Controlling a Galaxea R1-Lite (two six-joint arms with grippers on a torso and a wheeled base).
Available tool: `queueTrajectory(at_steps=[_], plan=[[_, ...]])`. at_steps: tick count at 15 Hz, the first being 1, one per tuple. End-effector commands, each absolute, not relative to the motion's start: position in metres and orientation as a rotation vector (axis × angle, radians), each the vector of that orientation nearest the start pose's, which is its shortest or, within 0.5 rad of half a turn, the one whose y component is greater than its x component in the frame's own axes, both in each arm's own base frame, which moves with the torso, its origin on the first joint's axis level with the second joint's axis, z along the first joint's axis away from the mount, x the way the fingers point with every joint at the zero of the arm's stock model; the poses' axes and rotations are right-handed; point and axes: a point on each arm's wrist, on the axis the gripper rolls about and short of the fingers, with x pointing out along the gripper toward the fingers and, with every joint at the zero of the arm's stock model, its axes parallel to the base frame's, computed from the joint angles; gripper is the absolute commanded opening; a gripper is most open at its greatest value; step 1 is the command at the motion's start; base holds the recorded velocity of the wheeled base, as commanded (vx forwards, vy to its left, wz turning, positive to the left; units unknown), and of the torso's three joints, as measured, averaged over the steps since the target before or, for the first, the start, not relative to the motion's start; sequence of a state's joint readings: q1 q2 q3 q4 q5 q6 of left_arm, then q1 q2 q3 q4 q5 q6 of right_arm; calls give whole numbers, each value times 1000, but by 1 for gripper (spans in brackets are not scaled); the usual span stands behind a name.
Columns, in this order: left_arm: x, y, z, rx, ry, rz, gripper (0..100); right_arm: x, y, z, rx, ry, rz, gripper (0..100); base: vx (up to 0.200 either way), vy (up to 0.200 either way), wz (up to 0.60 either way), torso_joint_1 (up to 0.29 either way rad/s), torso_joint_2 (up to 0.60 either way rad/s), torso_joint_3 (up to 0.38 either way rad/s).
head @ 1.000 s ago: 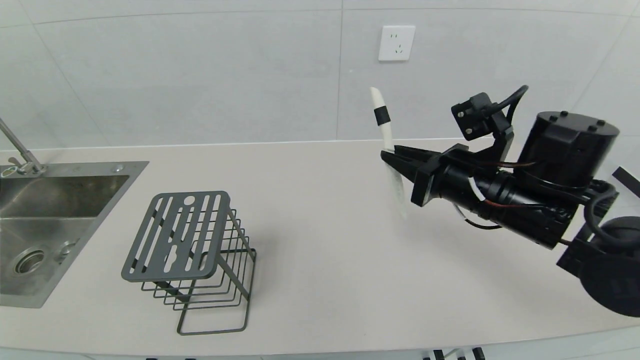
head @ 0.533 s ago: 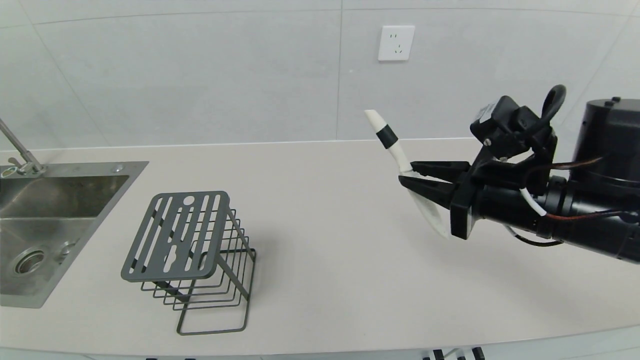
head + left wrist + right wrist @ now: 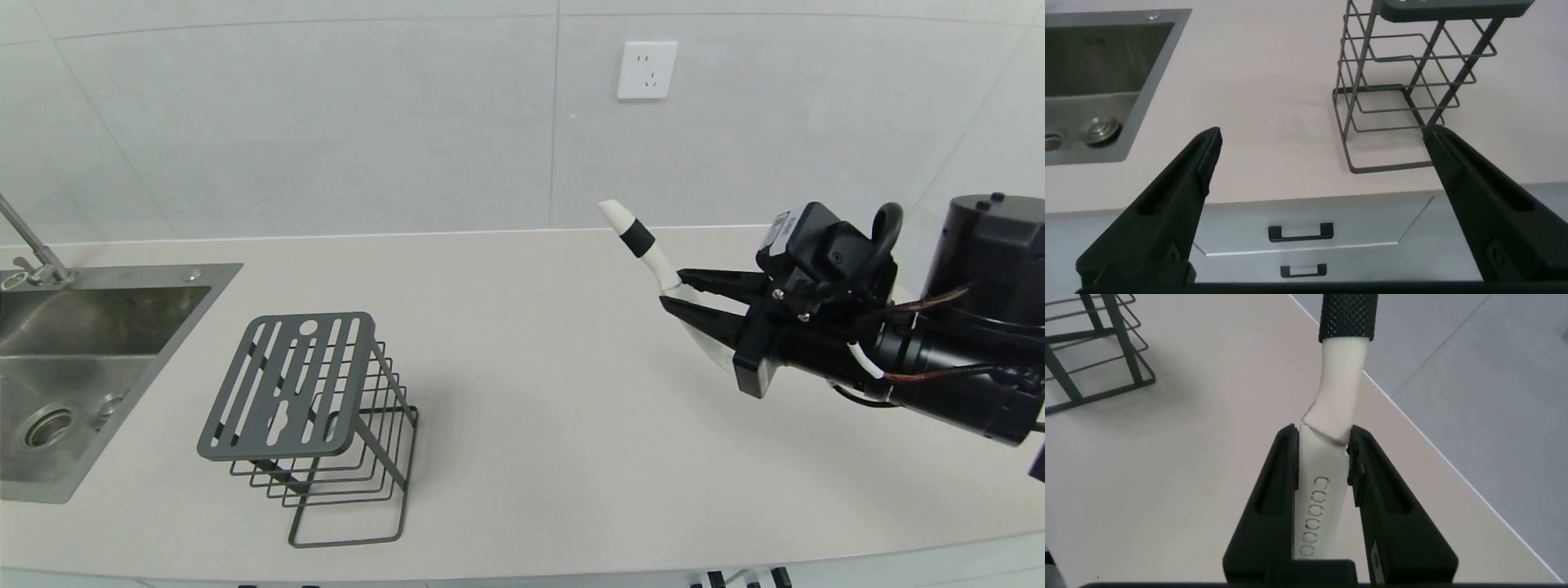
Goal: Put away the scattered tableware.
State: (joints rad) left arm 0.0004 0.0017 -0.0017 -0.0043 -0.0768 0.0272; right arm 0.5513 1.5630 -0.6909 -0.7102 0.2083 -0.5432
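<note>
One long pale counter (image 3: 531, 425) runs across the whole scene. The biggest thing set into it is the steel sink (image 3: 122, 276), which lies farthest from the right gripper (image 3: 678, 298), out past everything on the robot's left. Between the sink and that hand, though well apart from it and lower down, stands the dark wire rack (image 3: 287, 384) with its slotted top plate. To my eye that is the place the tableware is meant to go. The right gripper hangs above the bare counter with its jaws drawn narrow and clamped on a white utensil (image 3: 651, 255). It grips the utensil about midway along. The handle sticks up and away beyond the fingertips, leaning toward the rack's side, and the flat perforated end runs back under the hand. The left gripper (image 3: 1323, 135) hangs by the counter's front edge, its jaws spread wide with nothing between them, and the rack's wire base sits just ahead of it. Smallest of all is the black ribbed band (image 3: 635, 238) near the tip of the handle, clear of the fingers. I'd say the pick-up is done and the carry is the step in hand. The next move calls for bringing the utensil across to the rack, turning it so that one end points down, and lining that end up with a slot before letting go. The slots look narrow, so the lining-up will need care.
</note>
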Motion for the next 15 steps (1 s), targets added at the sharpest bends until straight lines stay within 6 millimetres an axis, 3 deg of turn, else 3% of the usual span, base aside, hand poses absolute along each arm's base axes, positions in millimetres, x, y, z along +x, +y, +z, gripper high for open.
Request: queueTrajectory(at_steps=[1, 3, 5, 7, 9, 12, 15], plan=[[-23, -2, 84, 72, -81, -72, 100, 229, 142, 197, -538, -51, 774, 0, 0, 0, 0, 0, 0, 0], [-29, -2, 112, 83, -360, -65, 100, 231, 135, 197, -534, -48, 751, 0, 0, 0, 0, 0, 0, 0], [-33, -3, 122, 33, -437, -121, 100, 228, 133, 191, -537, -27, 755, 0, 0, 0, 0, 0, 0, 0], [-45, -5, 148, -1, -504, -207, 100, 226, 134, 191, -537, -27, 761, 0, 0, 0, 0, 0, 0, 0], [-50, -7, 199, 28, -496, -306, 100, 226, 136, 195, -535, -43, 761, 0, 0, 0, 0, 0, 0, 0], [-33, -10, 237, 61, -444, -492, 100, 215, 140, 199, -533, -69, 795, 0, 0, 0, 0, 0, 0, 0], [-2, -14, 246, 62, -312, -666, 100, 214, 142, 204, -527, -93, 793, 0, 0, 0, 0, 0, 0, 0]])
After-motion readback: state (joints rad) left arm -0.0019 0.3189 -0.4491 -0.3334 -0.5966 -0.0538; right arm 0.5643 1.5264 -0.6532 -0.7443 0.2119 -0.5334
